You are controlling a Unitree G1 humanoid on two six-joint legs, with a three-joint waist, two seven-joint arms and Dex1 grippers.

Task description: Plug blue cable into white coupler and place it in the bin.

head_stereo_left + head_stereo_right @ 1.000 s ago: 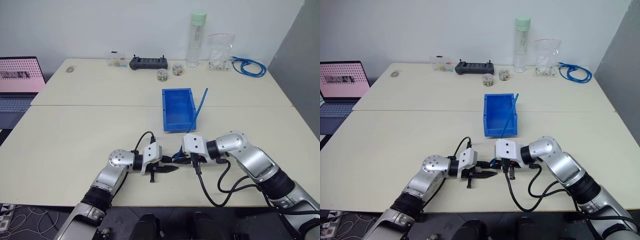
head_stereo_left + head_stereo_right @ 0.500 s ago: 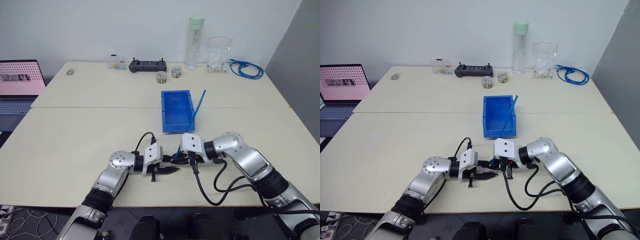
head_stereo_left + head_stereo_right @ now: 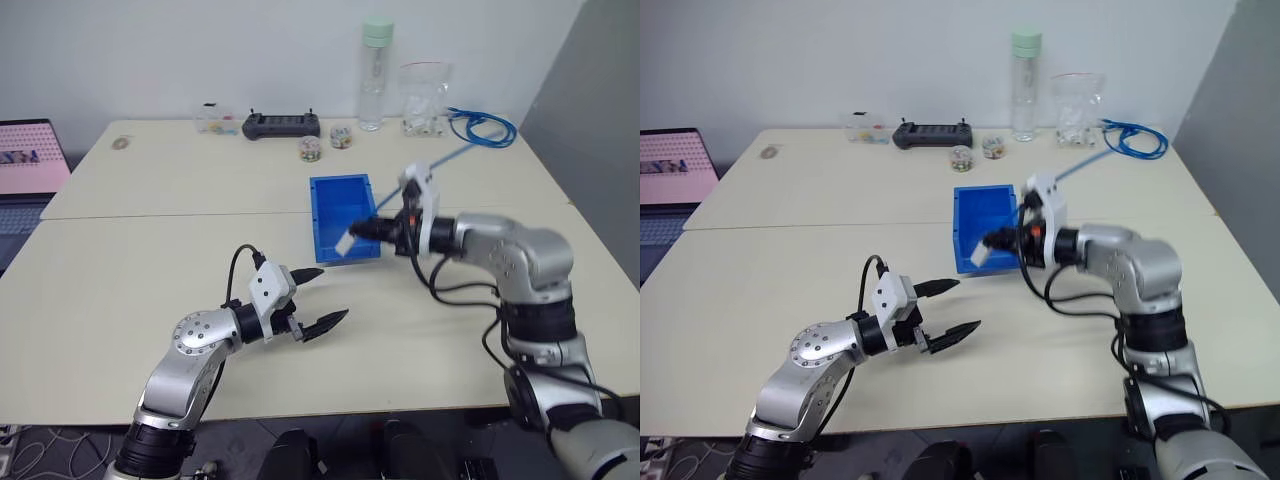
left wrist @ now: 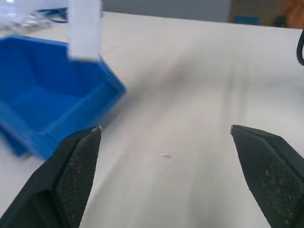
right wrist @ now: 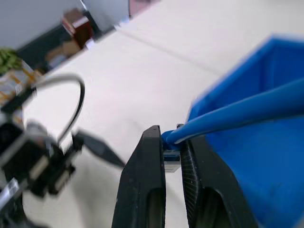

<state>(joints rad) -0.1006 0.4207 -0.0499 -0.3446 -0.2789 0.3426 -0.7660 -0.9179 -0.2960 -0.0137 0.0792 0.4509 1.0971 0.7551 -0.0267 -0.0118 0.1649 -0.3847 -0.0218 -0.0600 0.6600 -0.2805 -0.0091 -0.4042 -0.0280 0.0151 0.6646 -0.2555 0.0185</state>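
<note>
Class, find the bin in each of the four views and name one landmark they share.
Left eye: bin mid-table, coupler before its near wall.
Right eye: bin likewise.
Left wrist: bin beneath the coupler.
Right wrist: bin behind the cable.
Shared landmark: cable with coupler, by its near wall.

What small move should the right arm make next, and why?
Probably lower the assembly into the bin and release. The right gripper is shut on the blue cable, the white coupler hangs at its tip above the bin's near wall, and the left gripper is open and apart.
</note>
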